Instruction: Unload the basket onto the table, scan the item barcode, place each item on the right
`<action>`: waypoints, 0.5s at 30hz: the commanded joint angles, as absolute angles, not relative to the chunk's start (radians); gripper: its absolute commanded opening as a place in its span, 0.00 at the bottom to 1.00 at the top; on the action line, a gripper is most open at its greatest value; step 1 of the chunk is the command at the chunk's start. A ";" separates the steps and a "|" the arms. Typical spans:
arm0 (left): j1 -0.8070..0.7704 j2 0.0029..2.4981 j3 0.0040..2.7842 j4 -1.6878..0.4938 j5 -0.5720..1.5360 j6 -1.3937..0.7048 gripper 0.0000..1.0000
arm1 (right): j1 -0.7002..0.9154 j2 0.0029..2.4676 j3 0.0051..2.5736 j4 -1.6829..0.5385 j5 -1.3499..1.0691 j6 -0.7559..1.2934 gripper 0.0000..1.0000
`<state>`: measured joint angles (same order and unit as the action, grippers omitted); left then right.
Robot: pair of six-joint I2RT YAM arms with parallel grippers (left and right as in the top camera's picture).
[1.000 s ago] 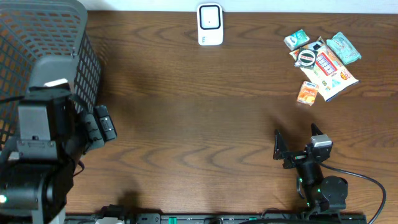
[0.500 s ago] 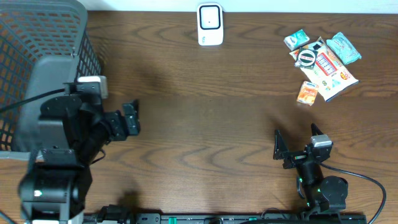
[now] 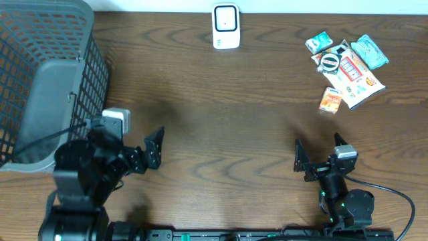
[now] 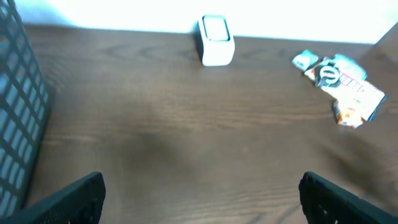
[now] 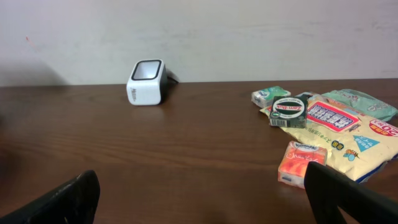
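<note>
Grey plastic lattice forms the basket at the far left of the desk, probably set there to receive goods once they are scanned, though nothing shows inside it. Just to its right, near the front edge, the left gripper hangs low over bare wood with its jaws spread wide and nothing between them; its own camera looks straight across the desk toward the far side, which suits a start-of-task pose. At the back edge, about midway, stands the white scanner, its window facing upward and forward so a package can be passed over it. Further right, near the front, the right gripper rests low with its jaws also wide and empty, pointed toward the goods. Those goods lie in a loose pile at the back right: a small orange packet nearest the arm and a little apart, a large yellowish snack bag, a small dark box lying on it, and two pale green packs behind. Nothing has been picked up yet; the right arm looks best placed to fetch an item, and the orange packet seems the easiest reach.
</note>
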<state>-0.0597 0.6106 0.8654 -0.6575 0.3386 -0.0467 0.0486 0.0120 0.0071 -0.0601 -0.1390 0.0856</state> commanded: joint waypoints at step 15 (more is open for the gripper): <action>-0.054 0.364 0.606 -0.529 0.355 -0.027 0.98 | 0.039 0.006 0.006 -0.064 -0.141 0.073 0.99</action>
<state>-0.0597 0.4023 0.6628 -0.5804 0.3397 -0.0437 0.0486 0.0120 0.0071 -0.0601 -0.1390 0.0856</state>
